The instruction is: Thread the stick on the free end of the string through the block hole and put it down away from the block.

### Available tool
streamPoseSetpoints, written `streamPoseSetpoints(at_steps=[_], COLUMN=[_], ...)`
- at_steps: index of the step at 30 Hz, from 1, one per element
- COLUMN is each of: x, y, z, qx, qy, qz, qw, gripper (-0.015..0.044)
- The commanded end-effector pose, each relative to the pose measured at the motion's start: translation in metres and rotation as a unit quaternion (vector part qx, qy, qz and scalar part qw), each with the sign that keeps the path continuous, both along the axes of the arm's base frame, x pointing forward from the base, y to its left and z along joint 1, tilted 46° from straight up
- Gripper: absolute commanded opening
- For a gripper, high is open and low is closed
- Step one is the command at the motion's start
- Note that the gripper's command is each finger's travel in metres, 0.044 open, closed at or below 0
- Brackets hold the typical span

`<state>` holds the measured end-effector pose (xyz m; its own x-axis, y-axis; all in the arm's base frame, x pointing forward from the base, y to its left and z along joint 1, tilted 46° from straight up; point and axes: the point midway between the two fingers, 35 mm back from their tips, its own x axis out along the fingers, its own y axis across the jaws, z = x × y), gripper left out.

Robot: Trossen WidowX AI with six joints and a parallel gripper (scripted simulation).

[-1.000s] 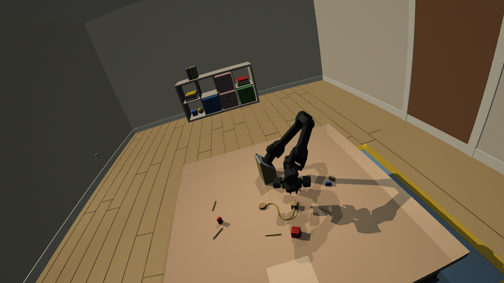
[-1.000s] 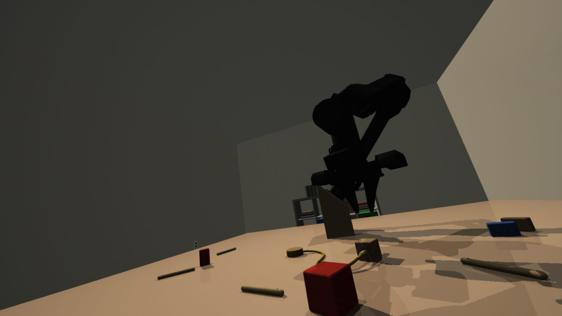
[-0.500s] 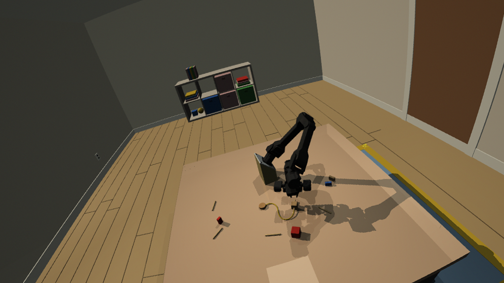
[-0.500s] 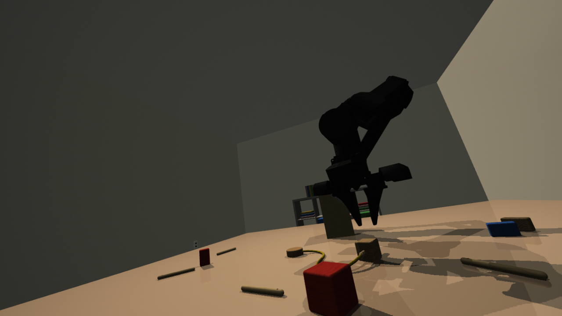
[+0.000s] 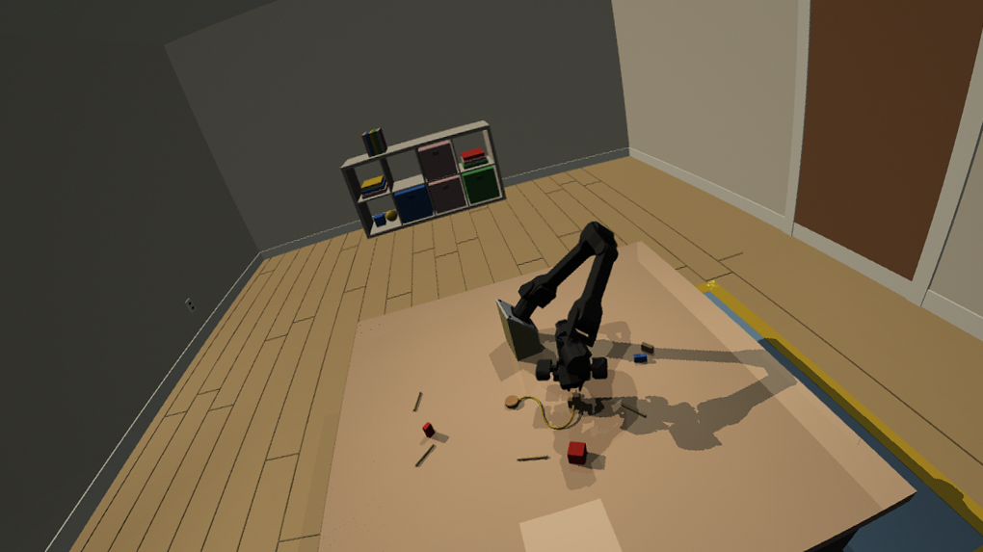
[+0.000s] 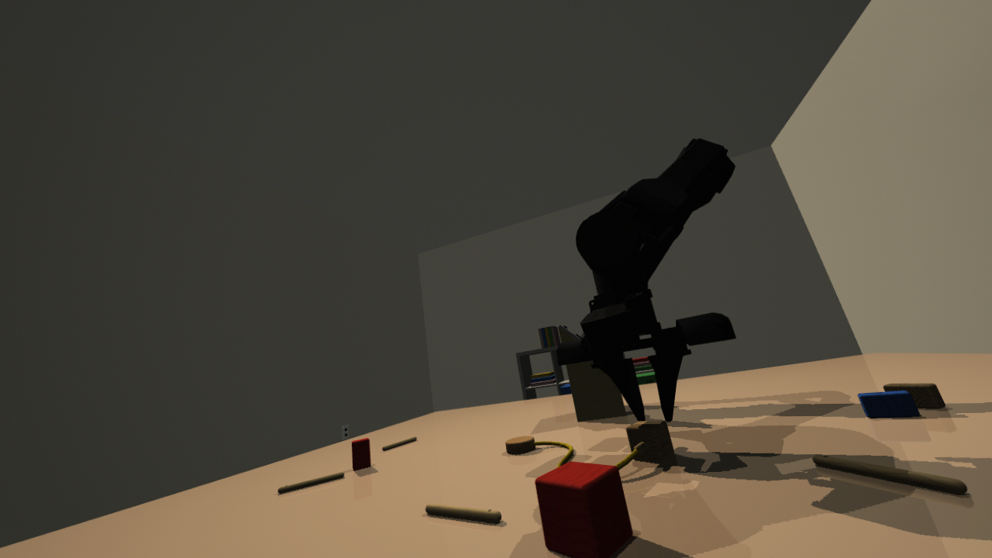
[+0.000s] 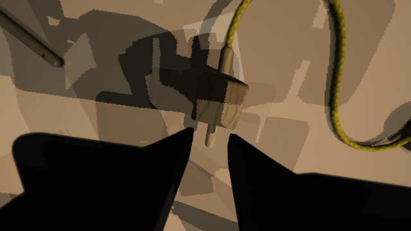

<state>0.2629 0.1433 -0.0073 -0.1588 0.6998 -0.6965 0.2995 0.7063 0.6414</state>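
Stick (image 7: pixel 210 136) through block (image 6: pixel 650 444) (image 7: pixel 221 99), tip ahead of parted fingers (image 5: pixel 574 394) (image 6: pixel 655 420)
Centre, lower around the tip, then grip squarely.

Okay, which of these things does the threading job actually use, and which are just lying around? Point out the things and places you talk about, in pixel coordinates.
Used:
- stick through the block (image 7: pixel 210 138)
- yellow string (image 5: pixel 542 414) (image 6: pixel 570 454) (image 7: pixel 338 64)
- wooden button (image 5: pixel 511 402) (image 6: pixel 519 445)
- holed block (image 6: pixel 649 442) (image 7: pixel 221 101)

Just lying around:
- four loose sticks
- two red blocks
- blue block (image 5: pixel 640 358) (image 6: pixel 888 404)
- brown block beside it (image 5: pixel 646 347) (image 6: pixel 925 395)
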Motion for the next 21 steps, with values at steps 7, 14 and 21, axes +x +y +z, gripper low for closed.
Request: streamPoseSetpoints(at_steps=[7,14,21], x=[-0.0072,-0.0086,-0.0070], y=[0.0119,0.0147,0.0142], z=[-0.0117,-0.0141,-0.0133], qx=[0.002,0.003,0.002], qy=[0.006,0.006,0.003], qz=[0.000,0.000,0.001], qw=[1.000,1.000,1.000], gripper=[0.0124,0.0124,0.0000])
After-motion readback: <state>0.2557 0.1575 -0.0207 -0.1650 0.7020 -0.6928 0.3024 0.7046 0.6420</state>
